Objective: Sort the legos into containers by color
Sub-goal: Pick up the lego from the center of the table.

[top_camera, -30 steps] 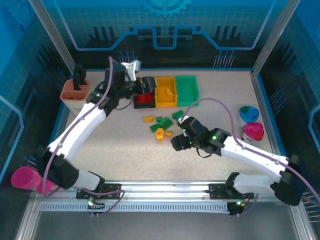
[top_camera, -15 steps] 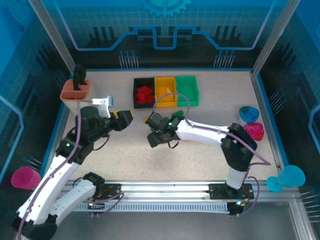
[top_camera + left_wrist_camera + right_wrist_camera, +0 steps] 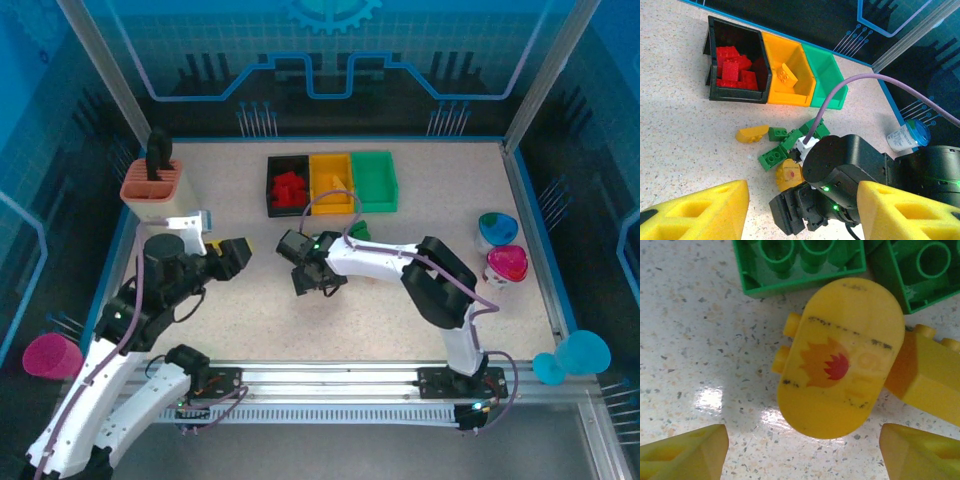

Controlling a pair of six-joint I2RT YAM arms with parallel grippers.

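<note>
Three containers stand in a row at the back: black [image 3: 272, 186] with red legos [image 3: 732, 67], yellow [image 3: 333, 183] with one yellow brick [image 3: 786, 75], green [image 3: 373, 180]. Loose legos lie in front of them: a yellow wedge [image 3: 752, 133], green bricks [image 3: 774, 156] and a rounded yellow piece with a flame print [image 3: 840, 360]. My right gripper [image 3: 308, 277] hovers low over this pile, open, its fingertips [image 3: 685, 452] just short of the flame piece, nothing between them. My left gripper [image 3: 232, 256] is open and empty, left of the pile, facing the right wrist.
A salmon-pink holder [image 3: 150, 185] stands at the back left. A pink cup [image 3: 45, 355] sits off the table's left edge. Blue [image 3: 497, 227] and pink [image 3: 507, 263] cups are on the right, another blue one [image 3: 580, 352] near right. The right arm's purple cable [image 3: 840, 90] arcs over the pile.
My left arm has drawn back from the black container to the near left, its jaws a little wider. My right arm has swung left and settled over the loose pile.
</note>
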